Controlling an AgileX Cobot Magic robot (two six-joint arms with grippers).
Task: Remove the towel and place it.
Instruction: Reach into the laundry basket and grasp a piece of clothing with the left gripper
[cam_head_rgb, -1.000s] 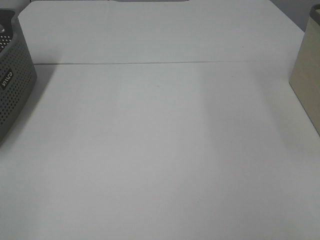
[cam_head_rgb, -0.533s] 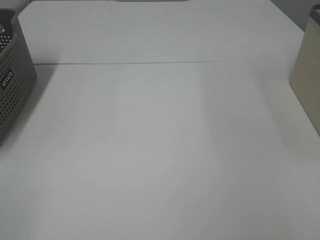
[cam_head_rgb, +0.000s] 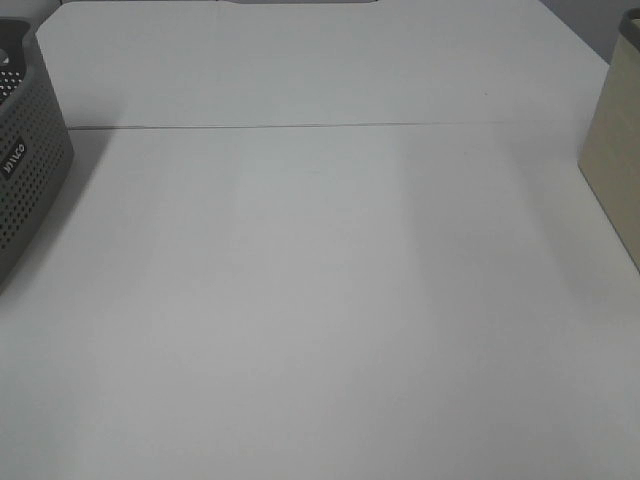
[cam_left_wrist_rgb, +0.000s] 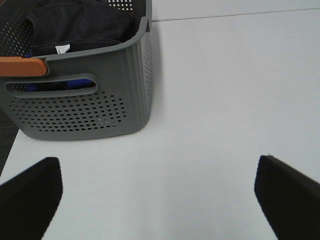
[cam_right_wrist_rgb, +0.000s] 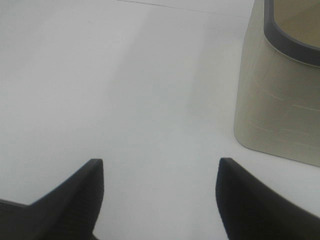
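Currently, your left jaws stand spread and empty above the table (cam_left_wrist_rgb: 225, 90); ahead of them, well apart, the towel (cam_left_wrist_rgb: 80, 22) lies bunched inside the grey perforated basket (cam_left_wrist_rgb: 85, 112). Your right jaws, likewise spread, face a beige bin (cam_right_wrist_rgb: 280, 110).

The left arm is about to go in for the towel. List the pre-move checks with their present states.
1. Towel located, lying in the grey basket: ok.
2. Left claw open and empty: ok.
3. Right claw open and empty: ok.
4. Left claw above the basket: not ok, it hangs over the table, short of the basket.
5. Towel free of the blue item under it and the orange handle: cannot tell.
6. Bare table between basket and beige bin for placing: ok.
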